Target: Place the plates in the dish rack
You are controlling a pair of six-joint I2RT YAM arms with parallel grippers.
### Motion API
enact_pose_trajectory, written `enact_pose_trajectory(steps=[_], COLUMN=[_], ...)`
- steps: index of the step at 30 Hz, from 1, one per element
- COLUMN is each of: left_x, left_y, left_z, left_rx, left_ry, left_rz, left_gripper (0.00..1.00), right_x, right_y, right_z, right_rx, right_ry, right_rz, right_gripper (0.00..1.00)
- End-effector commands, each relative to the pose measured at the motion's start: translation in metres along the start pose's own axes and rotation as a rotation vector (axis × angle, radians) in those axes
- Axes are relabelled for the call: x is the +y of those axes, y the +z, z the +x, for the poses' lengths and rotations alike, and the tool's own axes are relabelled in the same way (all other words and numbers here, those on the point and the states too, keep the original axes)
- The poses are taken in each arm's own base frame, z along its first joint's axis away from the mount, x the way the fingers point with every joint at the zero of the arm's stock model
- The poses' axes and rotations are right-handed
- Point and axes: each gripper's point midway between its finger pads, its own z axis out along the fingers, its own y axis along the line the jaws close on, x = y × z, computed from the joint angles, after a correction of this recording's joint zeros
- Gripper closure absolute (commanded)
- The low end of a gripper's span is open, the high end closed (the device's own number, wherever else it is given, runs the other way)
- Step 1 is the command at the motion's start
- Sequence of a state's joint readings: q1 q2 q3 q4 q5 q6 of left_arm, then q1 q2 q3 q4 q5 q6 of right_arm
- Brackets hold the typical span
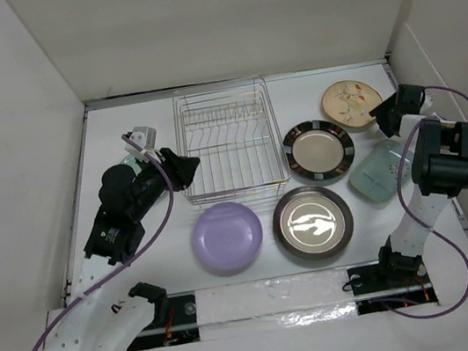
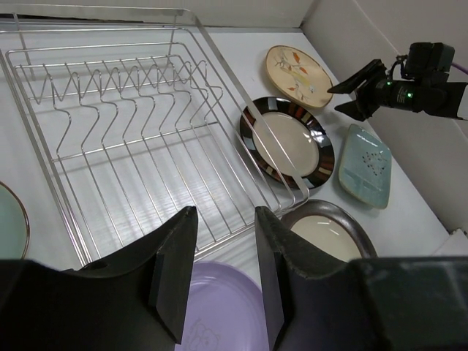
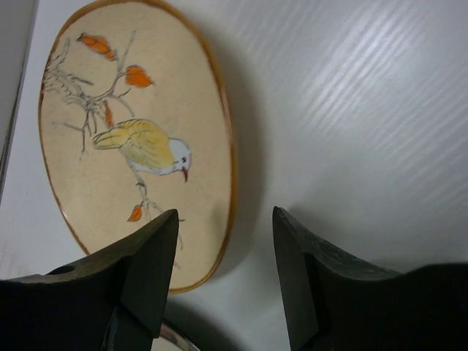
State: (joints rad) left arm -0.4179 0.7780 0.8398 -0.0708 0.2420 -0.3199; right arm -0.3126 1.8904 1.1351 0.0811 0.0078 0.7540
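Right wrist shows tan round plate [image 3: 95, 186] painted with a yellow bird [image 3: 146, 150].

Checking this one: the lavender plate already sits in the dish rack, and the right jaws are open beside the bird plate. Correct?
No. The lavender plate lies on the table just outside the dish rack, which holds no plates; the top external view shows it. The rest stands.

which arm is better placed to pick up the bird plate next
Right. The right pincer hovers open at the rim of the bird plate; the left pincer is by the dish rack and lavender plate, far from it.
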Motion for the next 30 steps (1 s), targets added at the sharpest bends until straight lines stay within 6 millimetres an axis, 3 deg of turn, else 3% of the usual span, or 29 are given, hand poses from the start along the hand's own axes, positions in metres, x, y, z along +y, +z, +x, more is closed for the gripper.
enact_pose_trajectory(steps=[1,9,17,20,21,24,27,30], left_x=[-0.006,-0.005,-0.004,-0.002,-0.001,0.003,0.01,0.02], left_y=[0.0,0.002,0.005,0.004,0.004,0.004,0.006,0.009], left_z=[-0.013,-0.011,-0.01,-0.011,-0.012,-0.012,-0.012,-0.009], left_rx=[-0.051,-0.045,-0.04,-0.045,-0.048,-0.053,-0.057,-0.045], left_ry=[0.025,0.025,0.023,0.024,0.025,0.023,0.02,0.017], left_rz=[0.025,0.026,0.024,0.011,0.004,-0.016,-0.057,-0.103], left_gripper=[0.65,0.65,0.65,0.65,0.65,0.65,0.65,0.64], right_x=[0.022,0.01,0.02,0.013,0.017,0.025,0.035,0.053], right_y=[-0.001,0.024,0.035,0.041,0.041,0.035,0.025,0.005], right_z=[-0.022,-0.02,-0.023,-0.019,-0.021,-0.029,-0.044,-0.069], right_rx=[-0.038,0.033,0.066,0.086,0.074,0.047,-0.005,-0.085], right_ry=[0.065,0.084,0.075,0.1,0.113,0.13,0.14,0.138], right_rz=[-0.112,-0.12,-0.139,-0.132,-0.148,-0.179,-0.204,-0.247], right_gripper=[0.4,0.44,0.51,0.58,0.71,0.79,0.99,1.0])
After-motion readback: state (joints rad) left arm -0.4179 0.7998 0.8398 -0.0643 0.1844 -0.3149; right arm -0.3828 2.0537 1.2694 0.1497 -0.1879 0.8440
